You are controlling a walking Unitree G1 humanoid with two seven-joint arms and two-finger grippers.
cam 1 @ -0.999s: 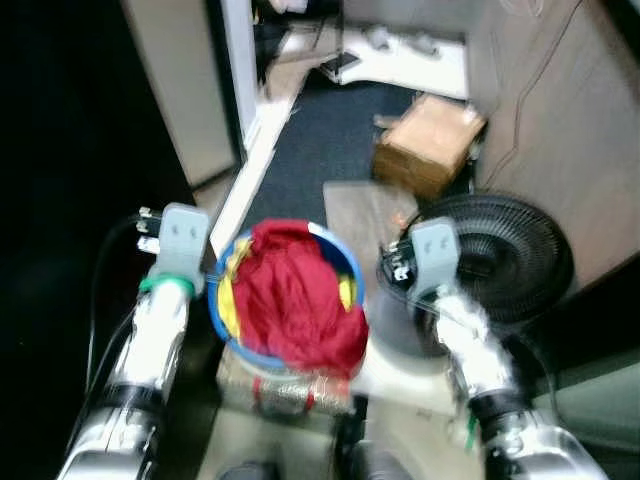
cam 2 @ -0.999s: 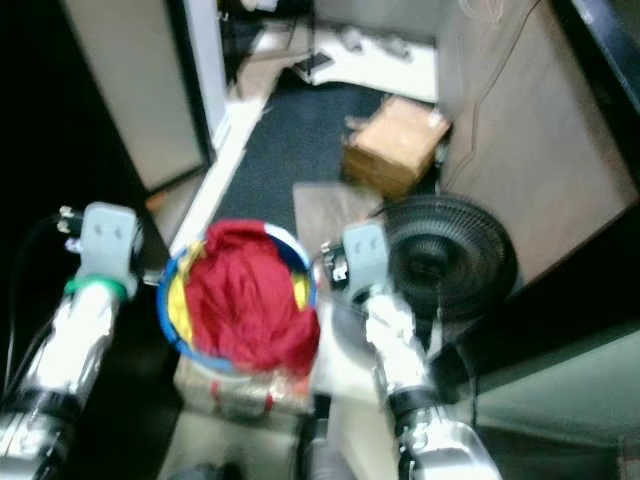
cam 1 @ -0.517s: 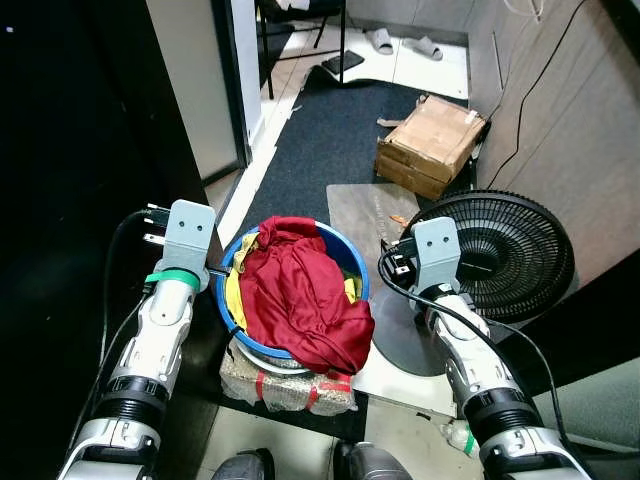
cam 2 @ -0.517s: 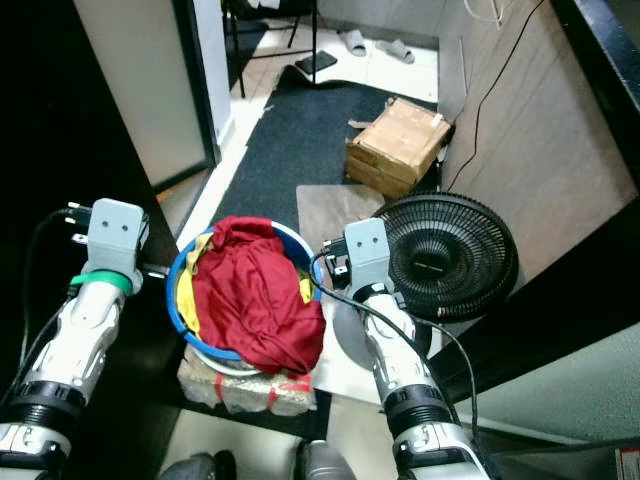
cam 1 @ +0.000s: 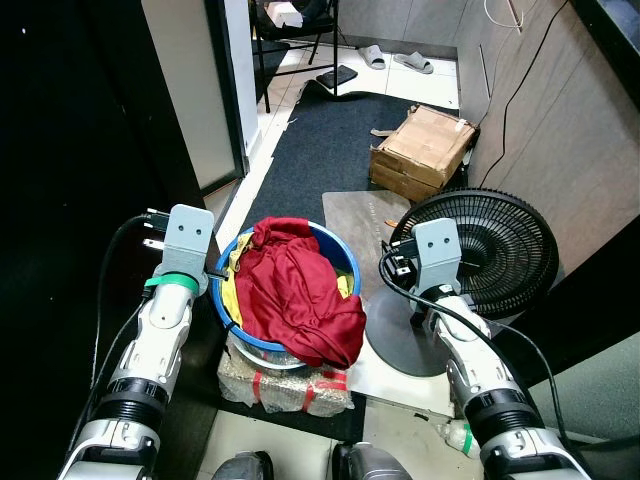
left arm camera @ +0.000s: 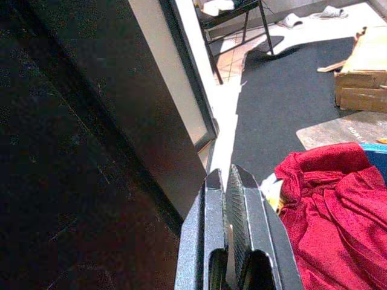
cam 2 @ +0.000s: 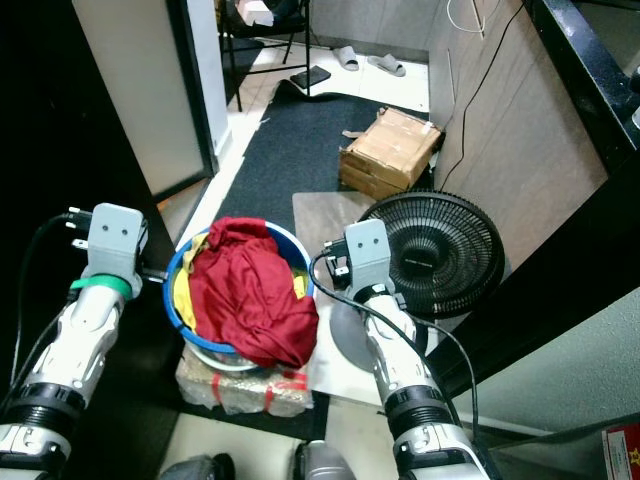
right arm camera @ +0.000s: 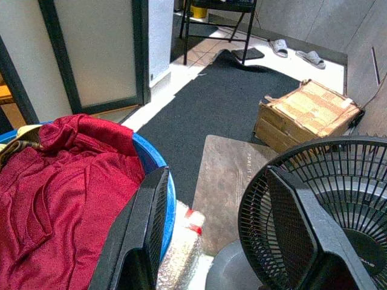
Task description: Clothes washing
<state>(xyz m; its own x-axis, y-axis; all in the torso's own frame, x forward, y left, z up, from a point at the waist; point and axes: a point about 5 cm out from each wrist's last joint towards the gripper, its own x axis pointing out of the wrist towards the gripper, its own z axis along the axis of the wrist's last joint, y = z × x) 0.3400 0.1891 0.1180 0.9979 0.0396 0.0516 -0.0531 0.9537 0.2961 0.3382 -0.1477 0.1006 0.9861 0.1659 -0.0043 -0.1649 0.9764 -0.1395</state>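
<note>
Left gripper point(left arm camera: 233, 181) clenched, fingers pressed together beside the left rim of one blue basin point(cam 1: 341, 253). In the basin, one heap of crumpled red clothes point(cam 1: 296, 300), spilling over the near rim, with a bit of yellow cloth point(cam 1: 235, 262) at the left edge. Basin perched on one wrapped bundle point(cam 1: 288, 385). Right gripper point(right arm camera: 214, 235) spread wide, between basin and one black fan point(cam 1: 495, 250). Beyond, one cardboard box point(cam 1: 420, 150) on a dark mat point(cam 1: 330, 135).

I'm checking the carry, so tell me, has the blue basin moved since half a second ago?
Cannot tell. The blue basin sits the same against both grippers, and the cardboard box merely slid down-frame, which suggests camera motion.
</note>
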